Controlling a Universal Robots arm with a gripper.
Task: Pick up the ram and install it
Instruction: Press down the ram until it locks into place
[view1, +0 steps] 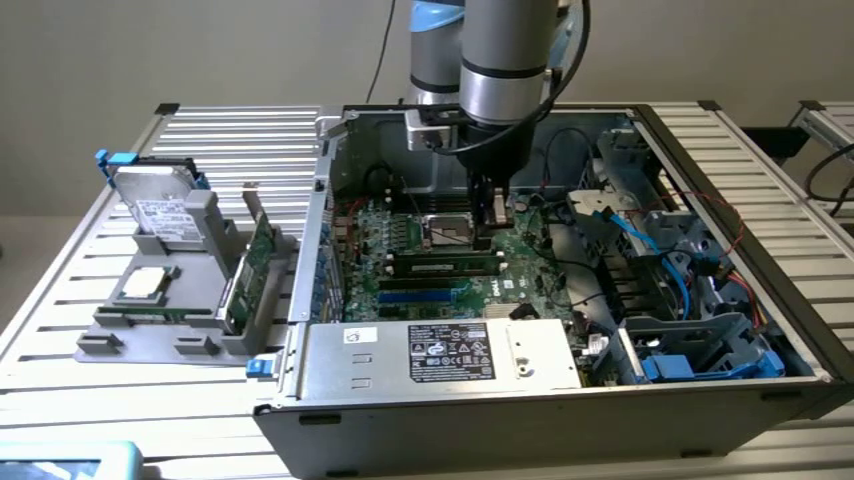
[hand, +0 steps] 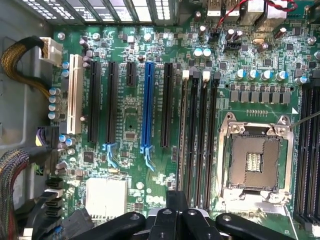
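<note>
The ram (view1: 447, 266), a narrow green stick with dark chips, stands in one of the black memory slots (hand: 196, 140) on the motherboard (view1: 400, 235) inside the open computer case. My gripper (view1: 487, 212) hangs just above the board, a little behind the ram and beside the bare CPU socket (hand: 254, 160). In the wrist view the gripper (hand: 176, 202) is shut, its black fingertips meeting with nothing seen between them, over the near end of the memory slots.
The case walls (view1: 320, 230) and the power supply (view1: 441, 355) box in the board. Blue and black cables (view1: 641, 235) fill the case on the exterior view's right. A grey tray (view1: 160, 320) outside the case holds a hard drive (view1: 163, 210), a processor and a green expansion card (view1: 251, 272).
</note>
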